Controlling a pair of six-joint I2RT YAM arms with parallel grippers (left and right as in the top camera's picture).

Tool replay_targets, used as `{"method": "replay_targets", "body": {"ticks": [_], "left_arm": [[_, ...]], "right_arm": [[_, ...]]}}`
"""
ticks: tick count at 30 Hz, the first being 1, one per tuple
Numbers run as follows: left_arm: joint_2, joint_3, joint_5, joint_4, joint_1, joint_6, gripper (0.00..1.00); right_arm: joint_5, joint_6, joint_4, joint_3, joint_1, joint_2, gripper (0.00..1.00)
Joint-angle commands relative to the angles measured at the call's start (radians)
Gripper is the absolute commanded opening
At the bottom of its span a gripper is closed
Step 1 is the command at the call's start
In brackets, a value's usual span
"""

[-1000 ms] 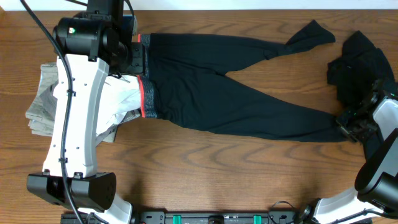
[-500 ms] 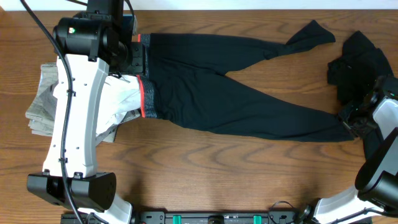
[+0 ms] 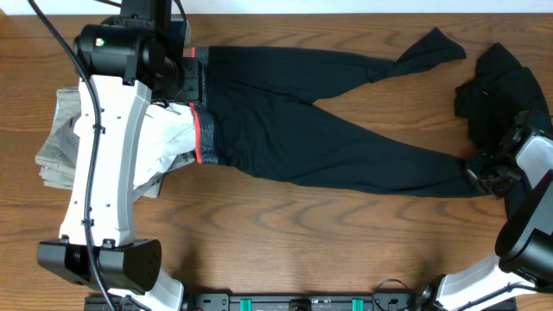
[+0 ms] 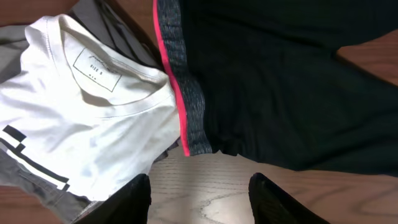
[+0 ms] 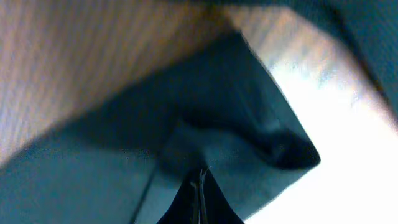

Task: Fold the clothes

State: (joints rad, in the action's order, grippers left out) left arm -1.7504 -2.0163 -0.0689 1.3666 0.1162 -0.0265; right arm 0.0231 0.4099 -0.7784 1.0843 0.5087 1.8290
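Note:
The long black trousers (image 3: 328, 130) lie flat across the table, with the grey, coral-edged waistband (image 3: 200, 130) at the left and the legs running right. My left gripper (image 4: 199, 199) is open and empty above bare wood, just short of the waistband's (image 4: 186, 106) near corner; in the overhead view it sits under the left wrist (image 3: 177, 104). My right gripper (image 3: 486, 171) is shut on the end of the near trouser leg. In the right wrist view the fingers (image 5: 200, 186) are pinched together on dark fabric (image 5: 249, 118).
A white T-shirt (image 3: 168, 138) lies on a pile of grey garments (image 3: 56, 147) at the left, under the left arm and touching the waistband; it also shows in the left wrist view (image 4: 81, 124). A crumpled black garment (image 3: 505, 82) lies at the far right edge.
My right gripper has shifted slightly back and forth at the trouser leg end and has just closed on it. The left arm and the trousers have not visibly moved.

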Motion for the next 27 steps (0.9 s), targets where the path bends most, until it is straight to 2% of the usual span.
{"method": "replay_targets", "body": {"ticks": [1, 7, 11, 12, 14, 17, 21, 27], "left_arm": [[0.006, 0.008, -0.002, 0.001, 0.001, -0.004, 0.53], [0.006, 0.008, -0.002, 0.0, 0.001, -0.004, 0.54], [0.006, 0.008, -0.002, -0.003, 0.001, -0.004, 0.53], [0.006, 0.008, -0.002, -0.003, 0.001, -0.004, 0.54], [0.006, 0.008, -0.002, -0.006, 0.001, -0.004, 0.53], [0.006, 0.008, -0.002, -0.007, 0.001, -0.004, 0.53], [0.006, 0.008, -0.002, -0.006, 0.001, -0.005, 0.54], [0.006, 0.008, -0.002, -0.006, 0.001, -0.005, 0.53]], "right_arm": [[0.007, -0.011, -0.044, 0.016, 0.024, -0.083, 0.01], [-0.101, -0.014, -0.174, 0.016, 0.034, -0.217, 0.01], [-0.139, 0.005, -0.201, 0.015, 0.034, -0.251, 0.01], [-0.139, 0.005, -0.189, 0.013, 0.034, -0.249, 0.03], [-0.098, 0.017, -0.129, -0.001, 0.033, -0.238, 0.18], [-0.019, 0.026, -0.016, -0.039, 0.033, -0.209, 0.31], [-0.006, 0.076, 0.097, -0.069, 0.033, -0.135, 0.35], [0.056, 0.084, 0.149, -0.069, 0.032, -0.054, 0.38]]}}
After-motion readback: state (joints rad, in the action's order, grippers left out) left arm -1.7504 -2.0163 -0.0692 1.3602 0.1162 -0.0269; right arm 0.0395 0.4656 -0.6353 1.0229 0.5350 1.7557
